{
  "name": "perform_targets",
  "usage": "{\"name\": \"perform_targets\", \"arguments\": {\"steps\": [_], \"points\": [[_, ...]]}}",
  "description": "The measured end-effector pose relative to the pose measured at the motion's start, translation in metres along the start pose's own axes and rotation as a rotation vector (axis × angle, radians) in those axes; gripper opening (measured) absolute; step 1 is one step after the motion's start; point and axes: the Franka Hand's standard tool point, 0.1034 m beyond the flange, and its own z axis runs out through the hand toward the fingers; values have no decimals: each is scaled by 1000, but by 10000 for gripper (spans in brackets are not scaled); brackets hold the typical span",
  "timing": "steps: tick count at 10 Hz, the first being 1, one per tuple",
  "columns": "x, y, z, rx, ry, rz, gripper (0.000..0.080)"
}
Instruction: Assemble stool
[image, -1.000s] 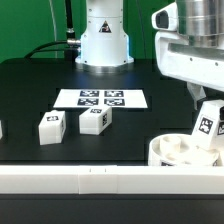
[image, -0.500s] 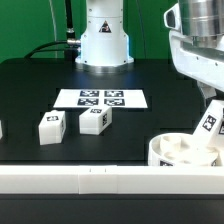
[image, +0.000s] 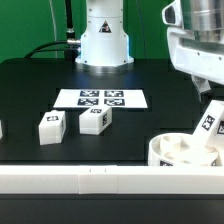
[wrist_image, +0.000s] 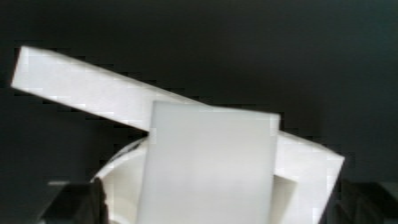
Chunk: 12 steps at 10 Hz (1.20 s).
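Note:
The round white seat (image: 178, 150) lies at the front on the exterior view's right, its ribbed underside up. My gripper (image: 206, 104) is open around a white leg (image: 209, 125) with a marker tag. The leg rests tilted, with the lower end down in the seat's far right part. In the wrist view the leg (wrist_image: 214, 160) fills the middle between my jaws, and the seat's curved rim (wrist_image: 118, 172) shows beside it. Two more legs (image: 51, 127) (image: 95, 119) lie on the black table to the exterior view's left.
The marker board (image: 101, 98) lies flat behind the two loose legs. The long white rail (image: 90, 178) runs along the front edge and crosses the wrist view (wrist_image: 80, 85). The arm's white base (image: 104, 40) stands at the back. Another white part (image: 1, 128) shows at the left edge.
The wrist has shifted slightly to the exterior view's right. The leg is now out of the grip, tilted on the seat, barely moved. The loose legs have not moved.

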Motion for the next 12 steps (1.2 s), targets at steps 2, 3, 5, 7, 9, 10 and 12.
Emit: {"name": "perform_targets", "arguments": {"steps": [2,3,5,7,9,10,12], "points": [[-2,-2,-9,4,0,-91,649],[-2,-1,-6,1,-1,-150,649],[-2,-1,-6,0,-1,-300,649],[-4,-1,-9,-24,5,-550,649],[-7,-4,-12,-31,16,-787,649],[-11,-5,-13,-32,16,-872,649],[-8,-4,-12,-37,14,-1043,649]]}}
